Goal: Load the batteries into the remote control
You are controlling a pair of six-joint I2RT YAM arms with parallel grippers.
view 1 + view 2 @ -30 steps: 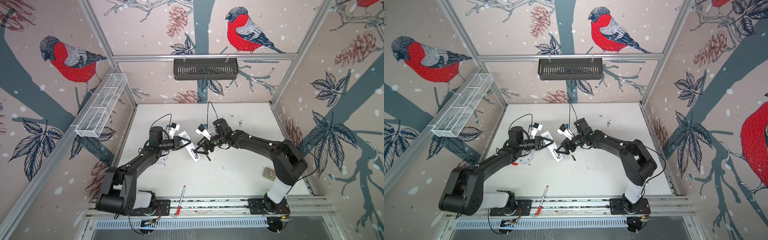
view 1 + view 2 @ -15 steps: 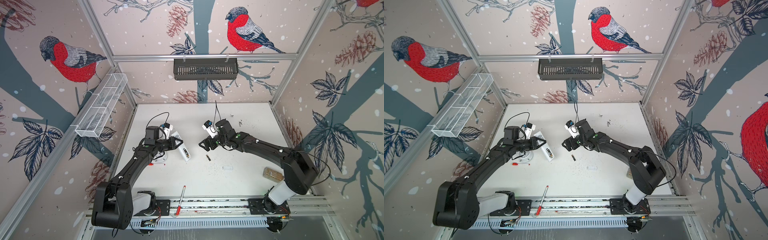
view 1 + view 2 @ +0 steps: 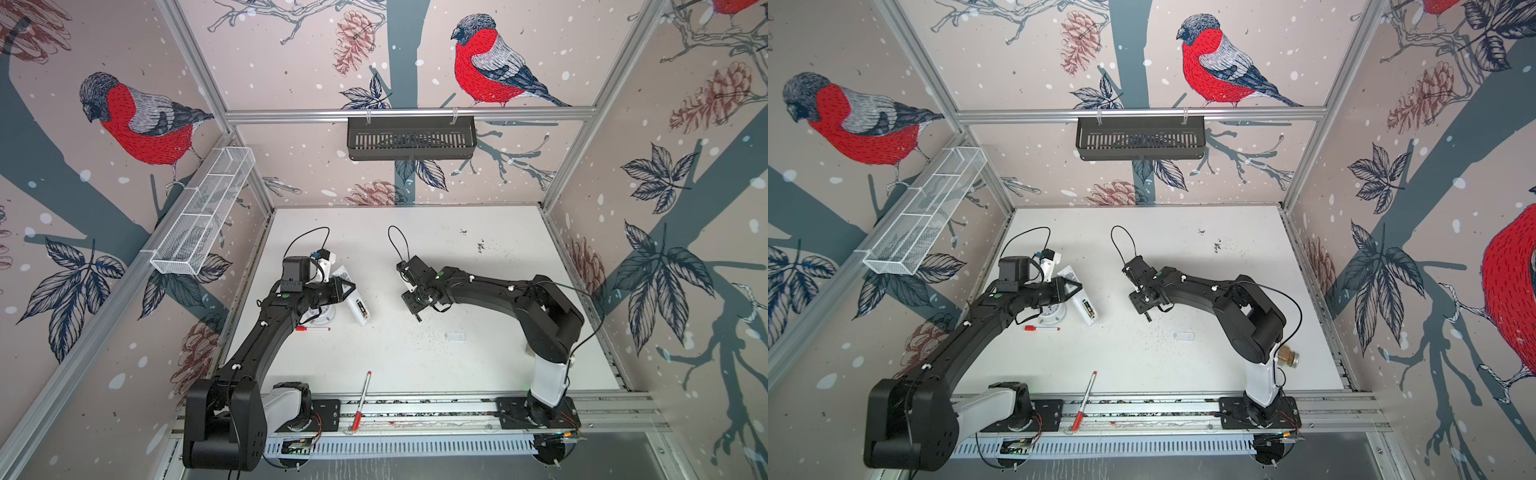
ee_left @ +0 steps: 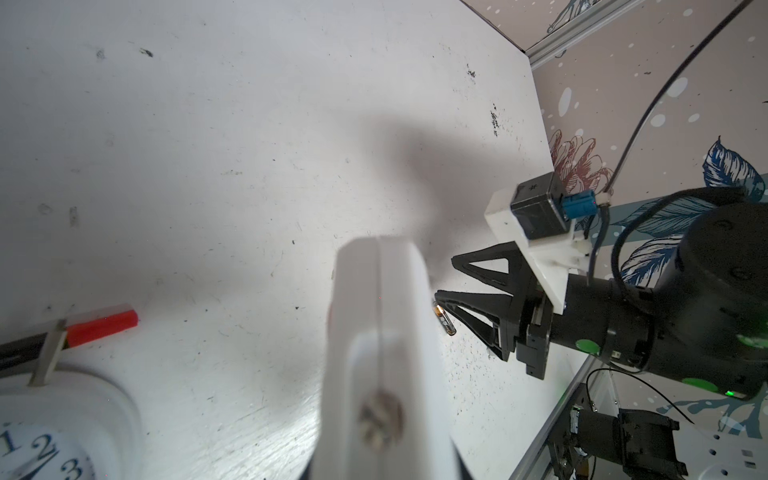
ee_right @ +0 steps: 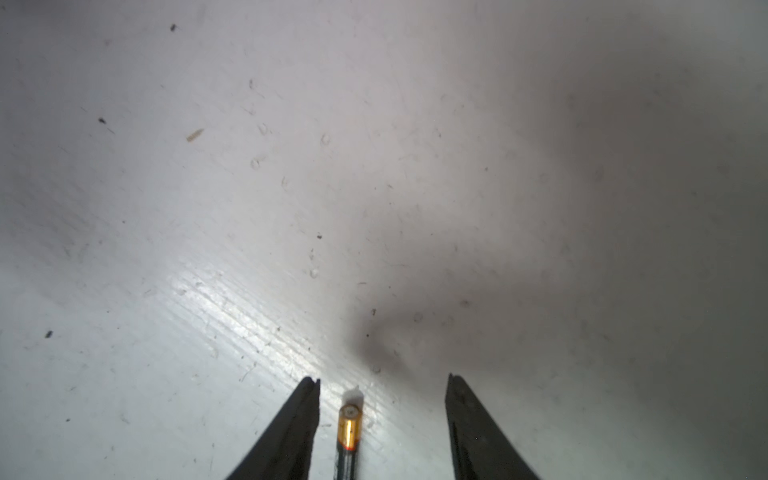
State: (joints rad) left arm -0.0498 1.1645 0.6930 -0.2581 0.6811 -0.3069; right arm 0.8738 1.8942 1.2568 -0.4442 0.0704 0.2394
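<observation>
my left pincer (image 3: pixel 351 291) is clamped on the remote control (image 3: pixel 360 311). my right pincer (image 5: pixel 382 380) stands open astride one battery (image 5: pixel 348 436), which lies ungripped on the table (image 5: pixel 208 187). loading not yet done; compartment contents unclear.

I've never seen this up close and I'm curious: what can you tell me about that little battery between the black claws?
The battery is a slim cylinder with a dark body, a shiny gold band and a metal cap at the end that shows. It appears to lie flat on the white table, between the right gripper's open fingers, closer to one and touching neither. Its other end runs out of the wrist picture.
</observation>
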